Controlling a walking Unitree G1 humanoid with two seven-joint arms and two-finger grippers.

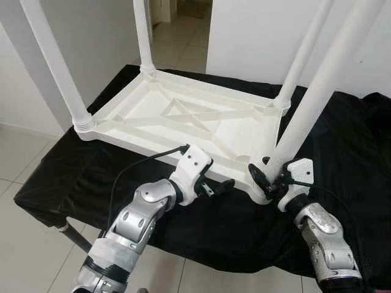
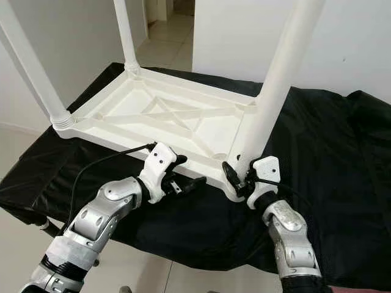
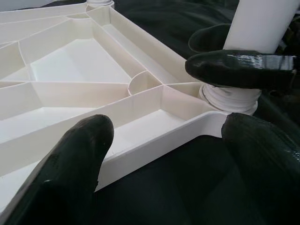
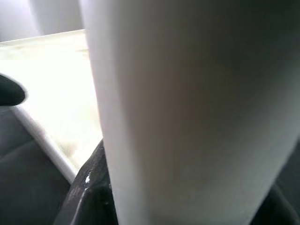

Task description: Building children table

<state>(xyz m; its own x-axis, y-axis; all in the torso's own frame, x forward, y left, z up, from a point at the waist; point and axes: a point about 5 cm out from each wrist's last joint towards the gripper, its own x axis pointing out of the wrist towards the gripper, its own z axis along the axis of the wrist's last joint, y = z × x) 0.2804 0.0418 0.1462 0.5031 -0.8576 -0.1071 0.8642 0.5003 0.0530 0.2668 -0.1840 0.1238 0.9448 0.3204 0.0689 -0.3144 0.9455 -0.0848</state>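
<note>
Nearest my head camera, both silver arms reach forward over the black cloth (image 1: 73, 165) that covers the table. On that cloth lies the white plastic tabletop (image 1: 183, 119), upside down, ribbed underside up, with four white legs standing in its corner sockets.

Right claw (image 1: 269, 177): it pinches the near-right leg (image 1: 305, 116) just above the socket, one black finger on each side of the tube. My right wrist view confirms the grip at close range: the leg (image 4: 187, 108) crosses most of the picture, with a glossy black finger (image 4: 89, 187) pressed against its base. The eye views show more of the leg and its slight tilt, which the wrist view cannot.

Left claw (image 1: 217, 188): spread and holding nothing, it hovers just beside the tabletop's near rim. My left wrist view looks between its two fingertips (image 3: 65, 164) at the rim (image 3: 154, 143), and also catches the right claw's fingers (image 3: 239, 68) closed on the leg just above its threaded collar (image 3: 229, 96), a detail too small to make out from the head.
</note>
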